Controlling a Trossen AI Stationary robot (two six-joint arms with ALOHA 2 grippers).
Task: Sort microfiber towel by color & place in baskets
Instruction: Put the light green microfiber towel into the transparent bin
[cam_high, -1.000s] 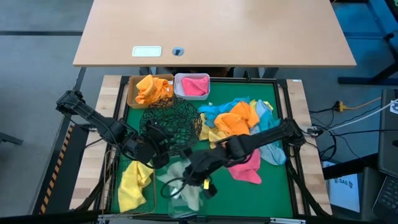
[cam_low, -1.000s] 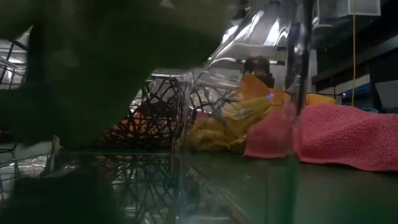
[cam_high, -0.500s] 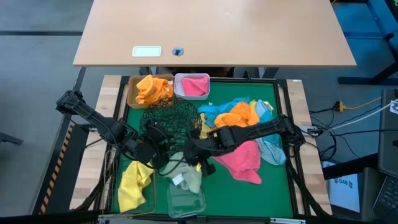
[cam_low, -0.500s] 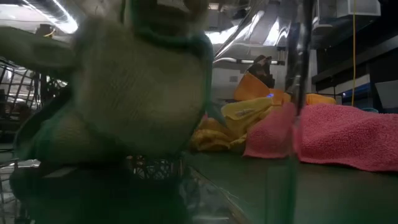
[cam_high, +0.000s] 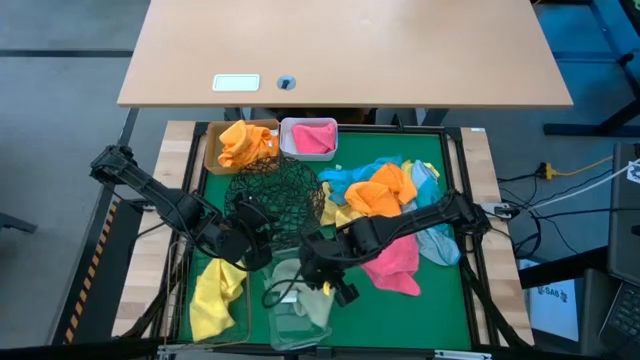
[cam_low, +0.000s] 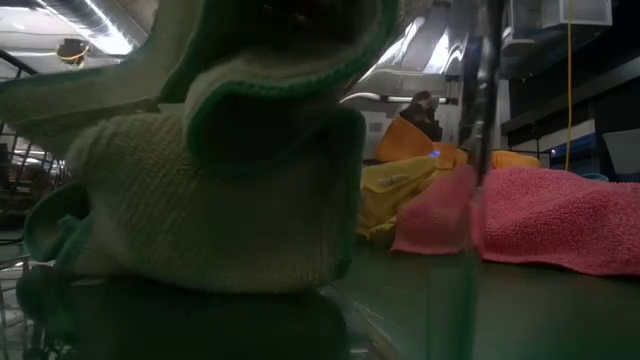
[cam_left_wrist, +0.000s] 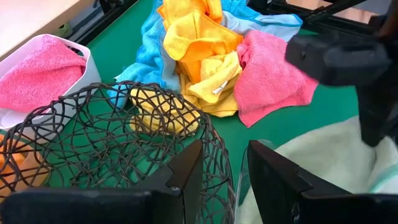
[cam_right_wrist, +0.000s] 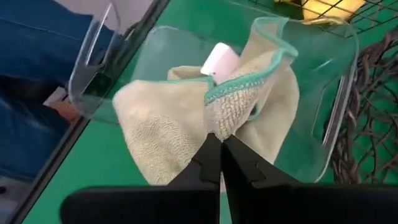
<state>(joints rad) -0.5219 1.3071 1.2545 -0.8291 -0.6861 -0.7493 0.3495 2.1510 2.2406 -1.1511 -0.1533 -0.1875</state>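
R hand pinched shut on the pale olive-green towel, gripping a fold at its teal-edged hem. Towel hangs right under the hand, lower part already draped inside the clear plastic tub — release should drop it straight in. In the wrist view one corner laps over a tub rim; may stay hanging out.

In high view the R hand sits over the tub at the near edge of the green table. L hand waits just beside, by the black wire-mesh bowl, fingers part-open, holding nothing.

R arm nearer to the unsorted pile — orange, yellow, blue, pink, mid-table, well apart from the tub. Tan box holds orange, white tub pink. Yellow towel lies L of the clear tub.

Room: pale desk beyond; a person's blue-jeaned legs just past the table edge.
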